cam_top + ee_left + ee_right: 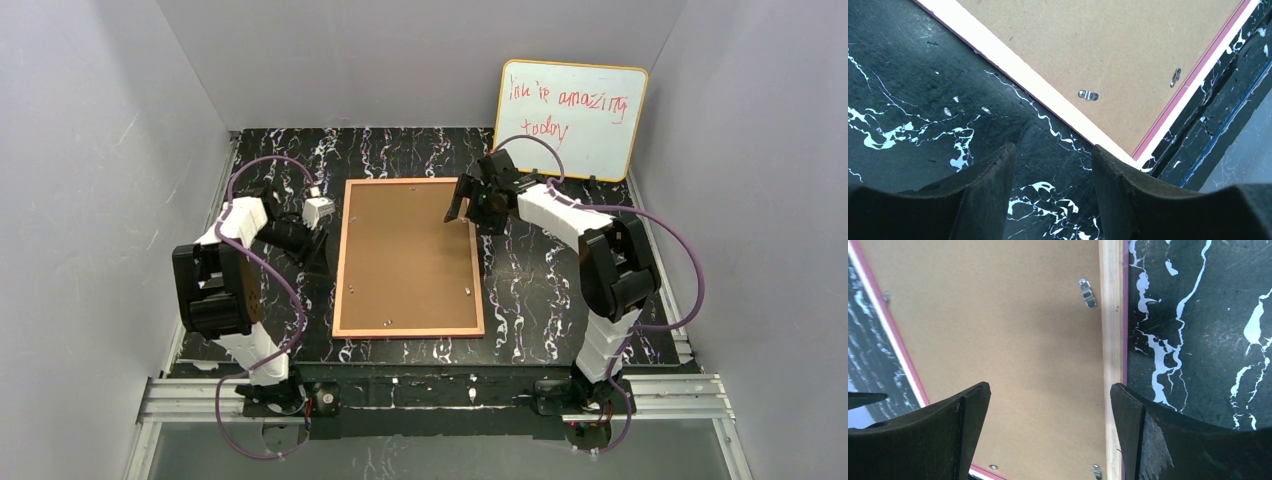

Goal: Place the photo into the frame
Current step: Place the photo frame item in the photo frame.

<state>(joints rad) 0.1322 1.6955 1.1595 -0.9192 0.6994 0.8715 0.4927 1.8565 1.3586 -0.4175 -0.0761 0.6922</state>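
Note:
The frame (408, 257) lies face down in the middle of the table, its brown hardboard backing (405, 250) up and held by small metal clips (467, 291). The photo is not in view. My left gripper (318, 252) is open and empty just left of the frame's left edge; in the left wrist view its fingers (983, 185) hang over bare table beside the frame's near corner (1135, 152). My right gripper (462, 208) is open and empty above the frame's far right corner; in the right wrist view the backing (998, 330) and the frame's right border (1110, 315) lie between its fingers (1133, 425).
A yellow-edged whiteboard (570, 118) with red writing leans against the back wall at the right. The table top (560, 290) is black marble-patterned, walled on three sides by grey panels. A metal rail (430, 395) runs along the near edge.

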